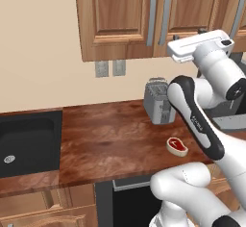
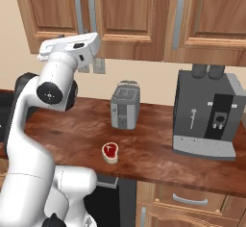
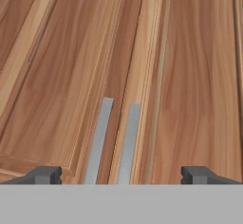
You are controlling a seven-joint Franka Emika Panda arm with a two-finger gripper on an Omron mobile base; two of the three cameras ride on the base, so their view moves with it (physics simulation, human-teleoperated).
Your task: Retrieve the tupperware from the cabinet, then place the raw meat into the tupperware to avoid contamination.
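The cabinet (image 1: 120, 14) hangs above the counter with its panelled doors closed. Two grey bar handles (image 3: 99, 140) run side by side where the doors meet. My gripper (image 3: 122, 174) is raised close in front of those doors, open, its fingertips (image 3: 45, 174) wide apart with nothing between them. The white hand (image 1: 199, 45) sits just below and right of the handles (image 1: 158, 14). The raw meat (image 1: 177, 145), red with a pale rim, lies on the wooden counter near its front edge (image 2: 110, 151). The tupperware is hidden.
A silver toaster (image 1: 158, 101) stands at the back of the counter behind the meat. A dark coffee machine (image 2: 206, 115) sits to the right. A black sink (image 1: 24, 142) lies at the left end. Lower drawers (image 2: 192, 202) run under the counter.
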